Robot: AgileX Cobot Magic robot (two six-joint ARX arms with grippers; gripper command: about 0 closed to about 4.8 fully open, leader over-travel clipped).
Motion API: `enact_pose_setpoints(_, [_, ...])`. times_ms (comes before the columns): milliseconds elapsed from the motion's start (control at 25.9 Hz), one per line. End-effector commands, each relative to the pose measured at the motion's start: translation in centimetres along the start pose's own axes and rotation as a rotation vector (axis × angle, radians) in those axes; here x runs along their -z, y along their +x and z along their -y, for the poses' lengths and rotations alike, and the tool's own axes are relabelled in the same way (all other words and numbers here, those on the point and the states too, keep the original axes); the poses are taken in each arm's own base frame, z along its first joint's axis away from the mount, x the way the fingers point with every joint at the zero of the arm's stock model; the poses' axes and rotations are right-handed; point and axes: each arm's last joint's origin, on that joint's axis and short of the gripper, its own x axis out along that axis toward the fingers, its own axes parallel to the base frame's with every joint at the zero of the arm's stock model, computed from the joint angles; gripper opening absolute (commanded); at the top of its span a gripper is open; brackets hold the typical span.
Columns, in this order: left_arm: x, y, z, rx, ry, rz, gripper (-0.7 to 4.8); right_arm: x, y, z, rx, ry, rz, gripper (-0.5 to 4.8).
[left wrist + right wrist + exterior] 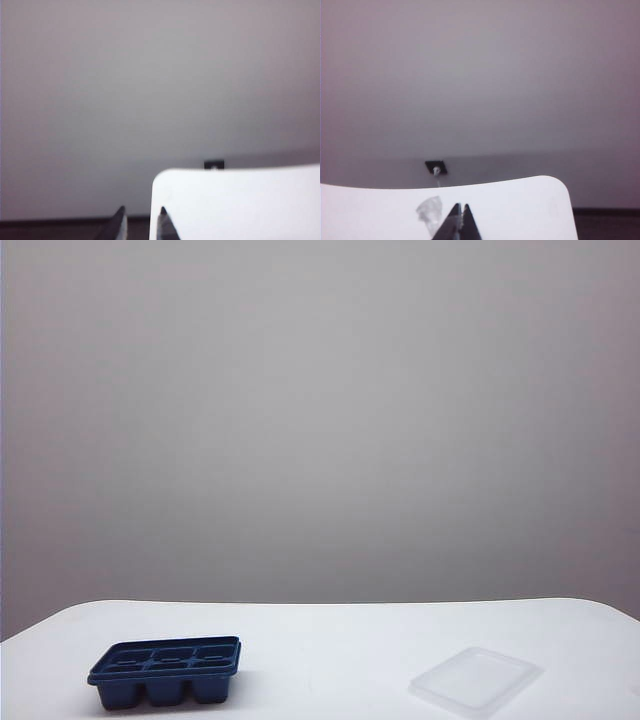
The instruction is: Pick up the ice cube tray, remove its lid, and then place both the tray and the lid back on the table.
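The dark navy ice cube tray point(168, 670) stands uncovered on the white table point(330, 635) at the front left, its square compartments showing. The frosted translucent lid point(475, 680) lies flat on the table at the front right, well apart from the tray. Neither arm shows in the exterior view. In the left wrist view my left gripper point(141, 212) hangs at the table's corner point(165, 180), with a gap between its fingertips and nothing in it. In the right wrist view my right gripper point(461, 206) is shut and empty over the table. The lid point(430, 211) shows blurred just beside its tips.
A plain grey wall fills the background in every view. A small dark wall plate point(214, 164) sits low on that wall, and the wall plate point(435, 167) also appears in the right wrist view. The table's rounded far corner point(560, 187) ends near the right gripper's side.
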Motion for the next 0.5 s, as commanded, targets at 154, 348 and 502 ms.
enact_pose_setpoints(154, [1.7,-0.1,0.1,-0.046,-0.088,0.115,0.84,3.6,-4.2,0.1,0.010,0.001,0.223,-0.07])
enact_pose_setpoints(348, [4.3,1.1,0.7,-0.039,-0.090,0.053,0.84,7.1,-5.1,0.8,0.029,0.098,0.282,-0.07])
enact_pose_setpoints(502, [7.0,2.2,1.3,-0.015,-0.082,0.025,0.84,9.7,-4.0,1.5,0.047,0.162,0.237,-0.07])
